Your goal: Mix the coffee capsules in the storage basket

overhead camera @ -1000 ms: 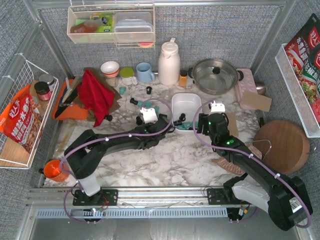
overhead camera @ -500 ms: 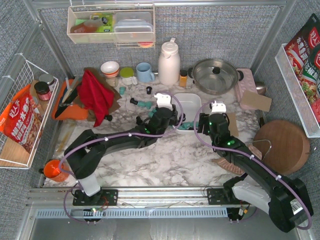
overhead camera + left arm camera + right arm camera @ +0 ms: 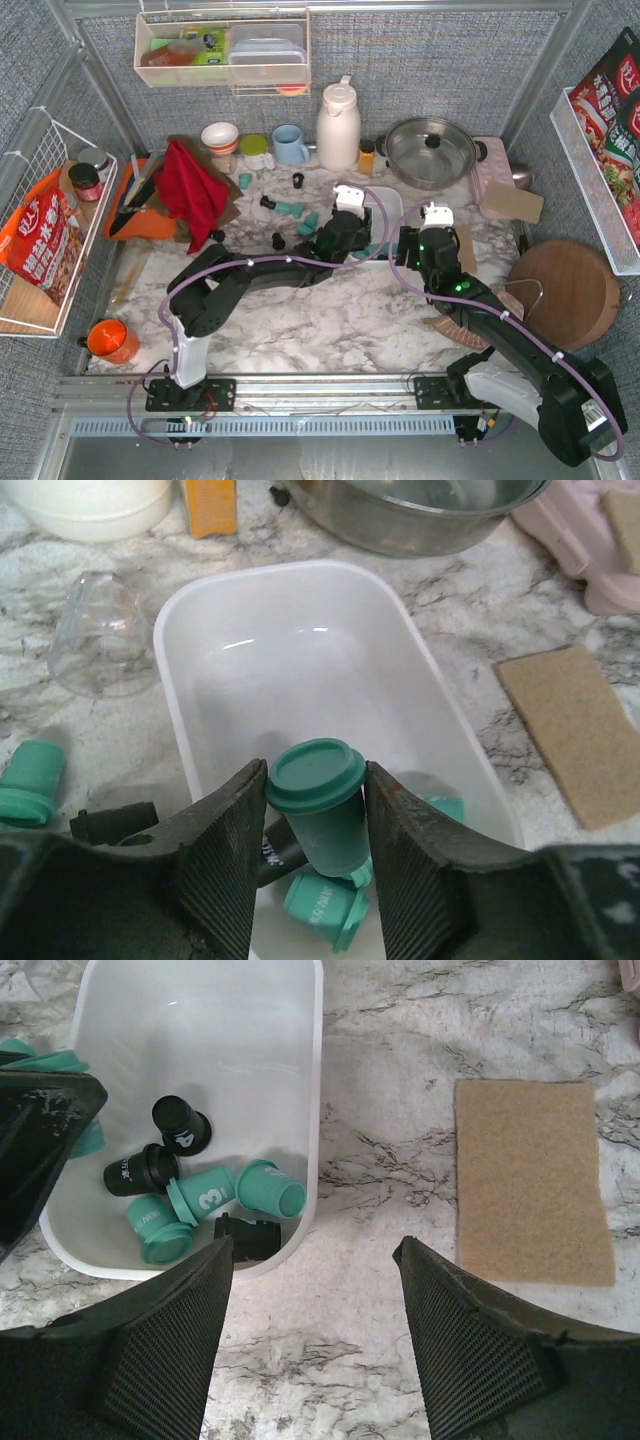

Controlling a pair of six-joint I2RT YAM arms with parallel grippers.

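Observation:
The white storage basket stands on the marble top, also in the top view. My left gripper hangs over its near end, opening around an upright teal coffee capsule. Below it lie a teal capsule and a black one. The right wrist view shows several capsules in the basket, teal and black. My right gripper stands open over bare marble just right of the basket. Loose capsules lie on the table left of the basket, teal and black.
A steel pot and a white thermos stand behind the basket. A clear cup lies left of it. A brown pad lies to its right. A red cloth and a round wooden board flank the work area.
My left arm has swung right, from the loose capsules to above the basket, carrying the teal capsule. The right arm has stayed put.

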